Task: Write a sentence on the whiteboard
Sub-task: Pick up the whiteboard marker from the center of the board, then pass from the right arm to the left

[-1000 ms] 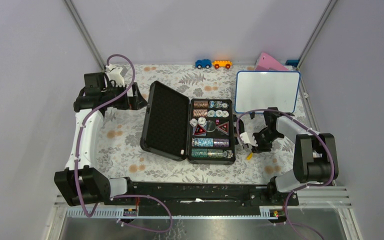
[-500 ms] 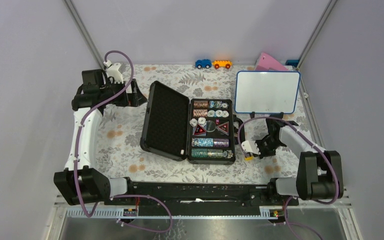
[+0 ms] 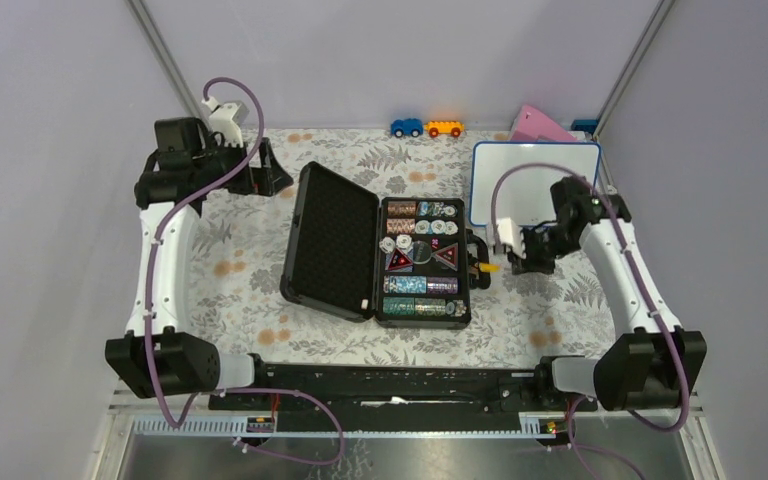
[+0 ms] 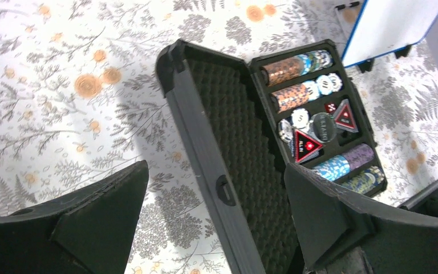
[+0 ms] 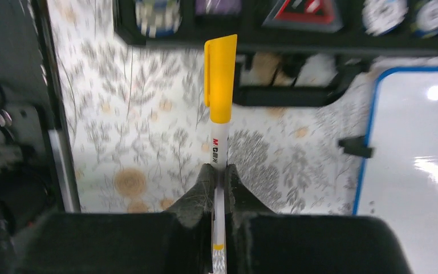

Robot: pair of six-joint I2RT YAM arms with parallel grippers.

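Pinching a marker by its white barrel, the right gripper has its two black fingers pressed tight against either side of it, and the yellow cap is on, pointing away from the wrist. The capped end reaches toward the right edge of an open black case, where the marker shows from above as a small yellow tip just beside that case. Beneath the marker lies the flowered cloth of the table, and to its right in the wrist view is the blue-framed whiteboard, glossy with light on its white face. From above the whiteboard stands at the far right corner of the table, and the right gripper sits in front of its lower edge with the forearm crossing its right part. Behind the board a pink wedge shows at the back edge, and further left along that edge sit a blue toy car and an orange toy car. The case lies at the middle of the table, lid open at a slant to the left, its tray holding rows of poker chips. The left gripper is near the far left corner, its jaws spread wide with nothing between them; its wrist view shows the left gripper looking down across the foam-lined lid toward the whiteboard.
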